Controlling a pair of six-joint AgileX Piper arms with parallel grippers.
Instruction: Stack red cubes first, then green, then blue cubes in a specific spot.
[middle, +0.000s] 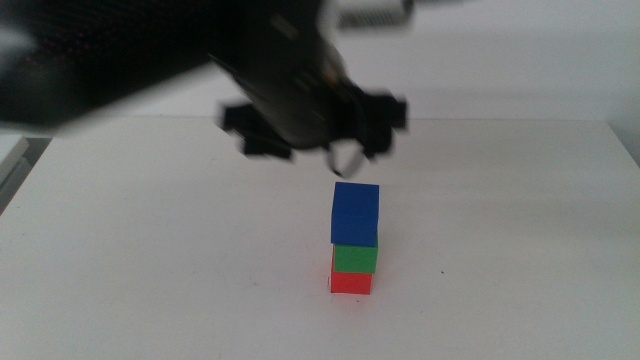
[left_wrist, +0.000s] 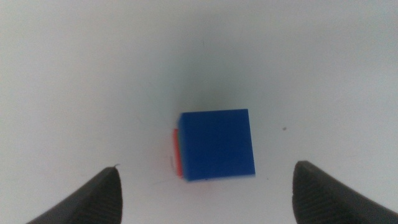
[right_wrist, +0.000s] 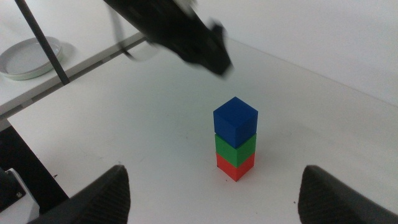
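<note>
You are looking at a white table (middle: 150, 250) that fills most of every view. Your left arm reaches in from the left side in the middle view as a large, blurred dark shape, and its left gripper (middle: 318, 128) hangs in the air above and slightly behind the stack, not touching it. In the left wrist view, the two dark jaws stand wide apart with nothing between them, and the stack sits on the table far below, seen from straight above. Your right gripper (right_wrist: 214, 193) is off to the side, looking toward the stack from a distance; its jaws are also spread wide and hold nothing. At the far edge of the right wrist view, beyond the table, lies a pale round dish (right_wrist: 30, 57). In the middle of the table stands a tower of three small cubes. The blue cube (middle: 356, 213) is on top, lined up with the ones beneath it. The green cube (middle: 356, 260) rests directly under it, and the red cube (middle: 351, 283) sits at the bottom, flat on the white surface. From above, only a thin red sliver shows beside the blue top face.
</note>
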